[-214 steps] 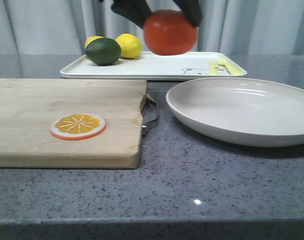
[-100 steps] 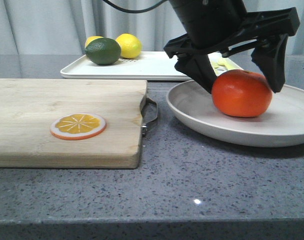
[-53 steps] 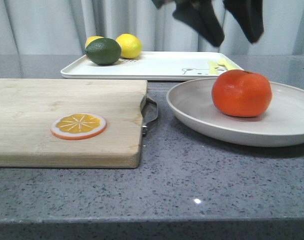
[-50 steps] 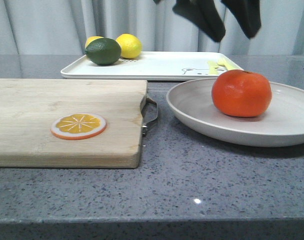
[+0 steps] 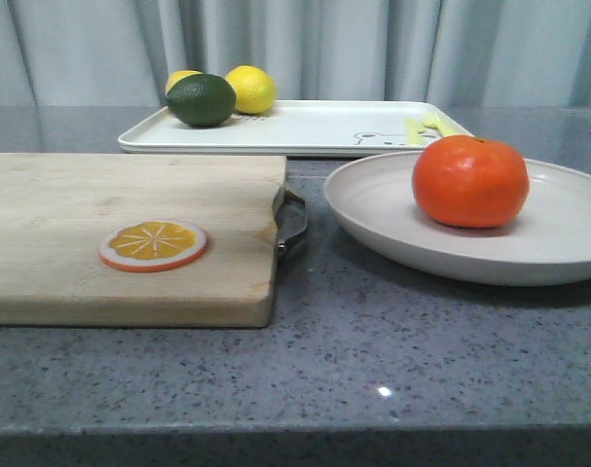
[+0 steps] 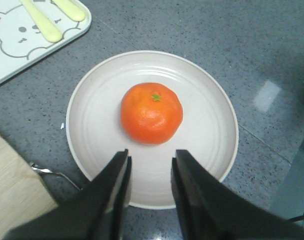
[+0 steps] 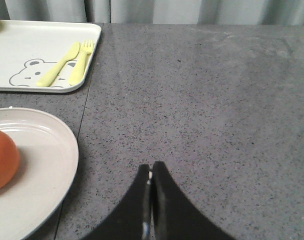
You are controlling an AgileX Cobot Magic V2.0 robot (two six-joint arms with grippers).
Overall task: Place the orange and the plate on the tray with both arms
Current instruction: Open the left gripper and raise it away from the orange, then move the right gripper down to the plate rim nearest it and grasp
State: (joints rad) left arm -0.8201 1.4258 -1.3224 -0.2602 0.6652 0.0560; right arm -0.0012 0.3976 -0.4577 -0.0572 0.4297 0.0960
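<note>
The orange (image 5: 470, 182) sits in the middle of the off-white plate (image 5: 392, 226) on the grey counter at the right. It also shows in the left wrist view (image 6: 151, 113), on the plate (image 6: 91, 145). My left gripper (image 6: 150, 156) is open and empty, high above the plate, out of the front view. My right gripper (image 7: 152, 167) is shut and empty over bare counter, to the right of the plate (image 7: 51, 165). The white tray (image 5: 305, 126) with the bear drawing lies behind the plate and shows in both wrist views (image 6: 21, 55) (image 7: 21, 55).
A wooden cutting board (image 5: 71, 209) with a metal handle (image 5: 293, 222) lies at the left, an orange slice (image 5: 153, 245) on it. A lime (image 5: 200, 99) and two lemons (image 5: 250, 89) sit on the tray's left end.
My left gripper set the orange down on the plate, opened, and rose out of the front view. The orange stays on the plate.
</note>
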